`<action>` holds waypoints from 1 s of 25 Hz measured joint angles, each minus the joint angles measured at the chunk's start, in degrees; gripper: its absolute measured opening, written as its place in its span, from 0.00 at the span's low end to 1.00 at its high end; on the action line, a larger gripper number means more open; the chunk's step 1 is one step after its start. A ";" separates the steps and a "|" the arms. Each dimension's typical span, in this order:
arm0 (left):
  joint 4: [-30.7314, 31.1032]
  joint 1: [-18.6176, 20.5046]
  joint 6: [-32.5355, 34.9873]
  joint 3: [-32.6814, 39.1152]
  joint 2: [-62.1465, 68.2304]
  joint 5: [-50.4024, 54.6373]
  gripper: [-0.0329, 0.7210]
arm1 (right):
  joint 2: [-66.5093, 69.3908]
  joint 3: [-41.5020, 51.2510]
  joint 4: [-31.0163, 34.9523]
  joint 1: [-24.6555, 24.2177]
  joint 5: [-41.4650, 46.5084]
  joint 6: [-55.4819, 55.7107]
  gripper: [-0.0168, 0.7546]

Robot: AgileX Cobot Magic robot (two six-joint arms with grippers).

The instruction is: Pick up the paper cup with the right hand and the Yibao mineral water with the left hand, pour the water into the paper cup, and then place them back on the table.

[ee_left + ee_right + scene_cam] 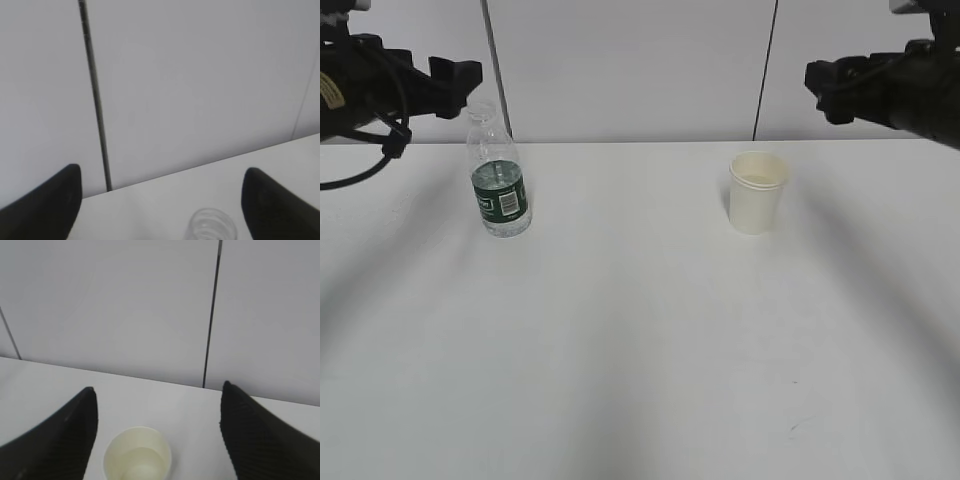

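Both my pincers hang spread and empty, the left pincer point(460, 78) above the capless Yibao mineral water point(498, 185), the right pincer point(823, 85) near the paper cup point(757, 192) on the counter point(640, 350); any careless nudge could spill either.

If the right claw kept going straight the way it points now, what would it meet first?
Probably the back wall. The open right claw faces it, and the paper cup sits low between its fingers, likely passing beneath. Depth is unclear.
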 joint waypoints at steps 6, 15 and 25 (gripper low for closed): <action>-0.67 0.00 -3.01 -5.30 -4.68 19.04 0.82 | 0.00 -14.92 0.00 0.00 23.73 0.00 0.79; -6.58 -0.62 -3.88 -14.90 -7.30 53.88 0.82 | 0.58 -36.32 1.01 0.00 54.99 0.00 0.79; -19.11 -3.30 5.53 -31.72 -7.36 92.36 0.82 | 1.66 -51.07 4.71 0.00 92.98 0.00 0.79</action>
